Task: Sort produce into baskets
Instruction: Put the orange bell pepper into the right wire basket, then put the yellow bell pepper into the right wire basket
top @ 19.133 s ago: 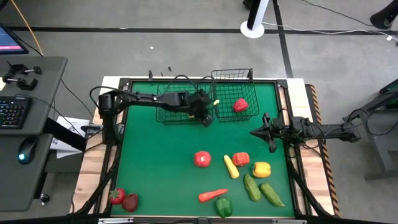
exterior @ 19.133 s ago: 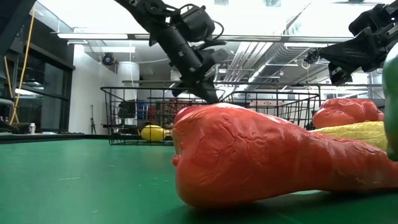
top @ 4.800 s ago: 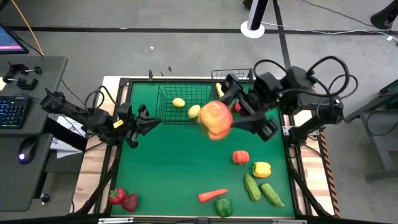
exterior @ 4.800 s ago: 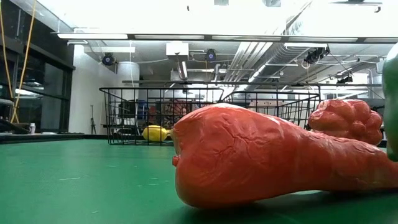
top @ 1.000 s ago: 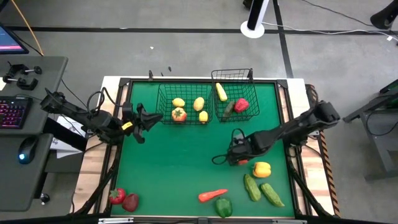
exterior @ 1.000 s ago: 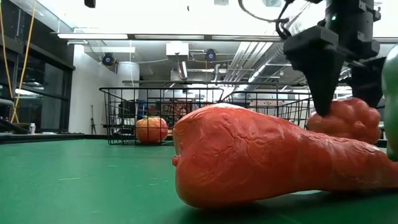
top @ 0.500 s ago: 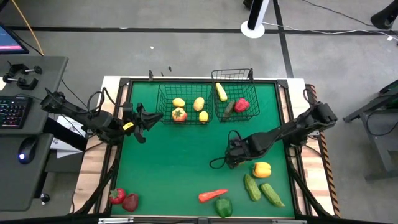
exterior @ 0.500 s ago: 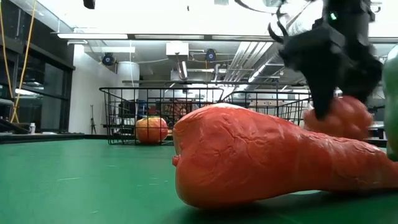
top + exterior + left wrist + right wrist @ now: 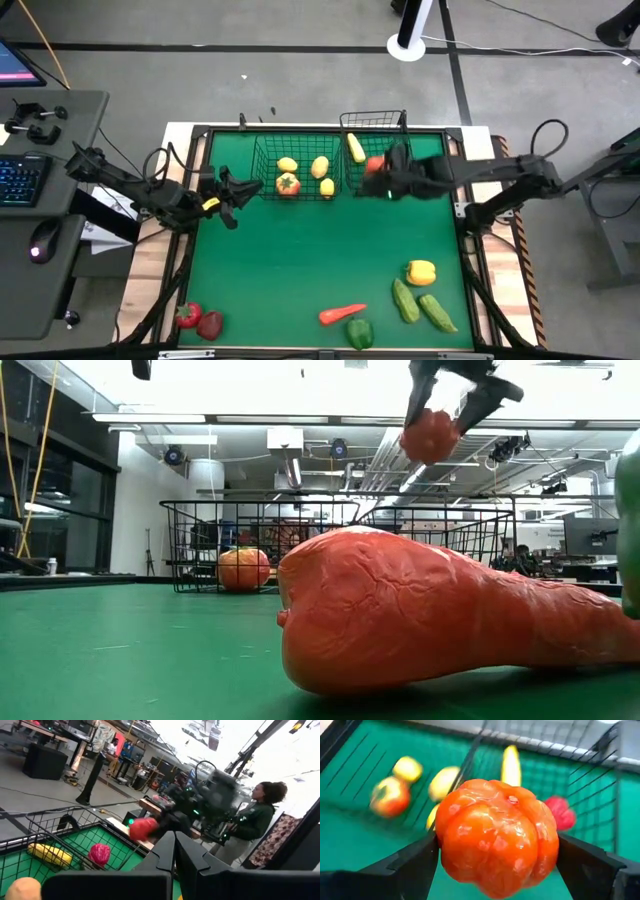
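My right gripper (image 9: 379, 172) hangs over the right basket (image 9: 374, 124) near the far edge, shut on a red-orange lobed pepper (image 9: 495, 837), which also shows high in the low view as the pepper (image 9: 430, 437). The left basket (image 9: 262, 160) holds yellow lemons (image 9: 287, 165) and a red-orange tomato (image 9: 288, 183). In the right basket lie a yellow piece (image 9: 355, 148) and a red piece (image 9: 561, 813). My left gripper (image 9: 240, 188) waits shut at the table's left edge, touching nothing. More produce lies on the green mat at the near right. My right gripper pinches the pepper between its two fingers, one on each of two opposite sides (image 9: 445, 847). In the low view the fingers (image 9: 487, 392) come down at it from above. The pepper is lifted clear, high above the right basket's rim.
On the mat at the near right lie a yellow pepper (image 9: 421, 271), two green cucumbers (image 9: 405, 300), an orange carrot (image 9: 342, 314) and a green pepper (image 9: 359, 333). Two red pieces (image 9: 187, 316) sit at the near left corner. A person (image 9: 260, 812) stands beyond the table.
My right gripper has taken the red-orange pepper off the mat at the middle right, lifted it clear and carried it toward the far edge, up over the right basket. The spot on the mat beside the yellow pepper is now bare.
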### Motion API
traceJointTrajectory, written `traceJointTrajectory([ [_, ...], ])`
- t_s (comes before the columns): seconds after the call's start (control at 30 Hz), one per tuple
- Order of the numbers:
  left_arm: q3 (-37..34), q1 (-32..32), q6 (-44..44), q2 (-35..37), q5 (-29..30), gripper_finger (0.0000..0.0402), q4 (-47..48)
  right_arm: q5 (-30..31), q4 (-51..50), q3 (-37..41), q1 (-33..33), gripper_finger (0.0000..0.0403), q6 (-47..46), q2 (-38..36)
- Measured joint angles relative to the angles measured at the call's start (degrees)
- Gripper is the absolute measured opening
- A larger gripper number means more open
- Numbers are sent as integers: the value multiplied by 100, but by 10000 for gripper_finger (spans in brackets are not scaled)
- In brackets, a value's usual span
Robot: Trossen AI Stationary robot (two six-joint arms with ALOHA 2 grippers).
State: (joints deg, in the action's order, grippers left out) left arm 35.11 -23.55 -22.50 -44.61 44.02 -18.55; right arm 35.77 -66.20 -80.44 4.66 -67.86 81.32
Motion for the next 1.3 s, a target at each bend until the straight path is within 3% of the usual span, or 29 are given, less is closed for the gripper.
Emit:
traceJointTrajectory([
  [0.27,0,0,-156,-48,-21,0,-6,348,497,-7,-987,347,429,26],
  [0.43,0,0,-296,-64,-25,0,9,328,635,-7,-1428,347,1270,26],
  [0.73,0,0,-433,-65,-21,0,179,-708,785,-7,-1715,347,2003,50],
  [1.0,0,0,-442,-85,2,0,235,-984,753,-7,-1778,393,2344,244],
  [1.1,0,0,-514,-92,3,0,236,-1187,746,-7,-1857,393,2537,419],
  [1.2,0,0,-547,-100,3,0,247,-991,753,-7,-1859,397,2455,490],
  [1.3,0,0,-547,-100,3,0,269,-1345,803,-7,-1857,398,2606,471],
])
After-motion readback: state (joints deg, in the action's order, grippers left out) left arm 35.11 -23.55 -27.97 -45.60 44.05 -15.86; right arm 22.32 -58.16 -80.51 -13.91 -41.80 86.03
